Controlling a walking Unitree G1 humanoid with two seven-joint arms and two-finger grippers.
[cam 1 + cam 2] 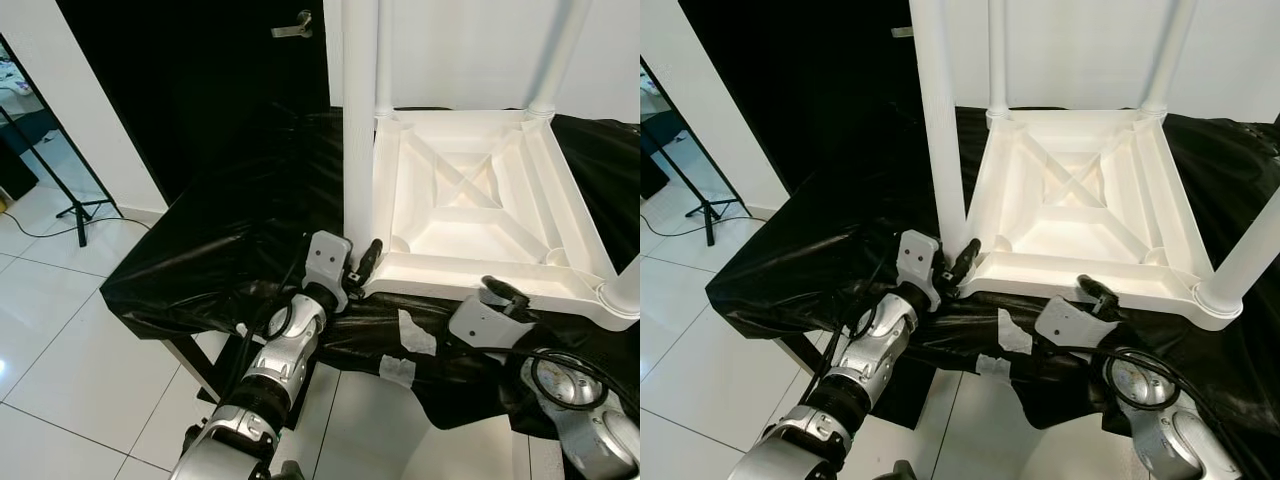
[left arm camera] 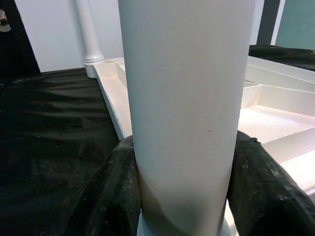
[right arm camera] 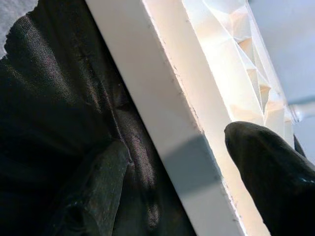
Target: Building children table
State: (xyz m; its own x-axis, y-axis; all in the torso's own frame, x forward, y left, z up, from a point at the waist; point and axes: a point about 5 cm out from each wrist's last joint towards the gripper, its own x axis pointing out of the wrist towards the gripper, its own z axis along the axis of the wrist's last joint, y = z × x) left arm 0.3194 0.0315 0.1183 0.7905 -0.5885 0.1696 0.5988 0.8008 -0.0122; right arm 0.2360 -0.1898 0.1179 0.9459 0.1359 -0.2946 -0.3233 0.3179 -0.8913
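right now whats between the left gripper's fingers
A white table leg stands between the left gripper's black fingers, which press against both its sides, seen in the left wrist view.

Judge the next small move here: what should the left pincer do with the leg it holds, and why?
Probably keep the left pincer clamped and twist or press the leg down into its corner socket. The fingers grip the leg near its base, and it stands upright at the near-left corner of the upturned table. The right pincer straddles the near rim, apparently steadying it. Whether the leg is fully seated cannot be told.
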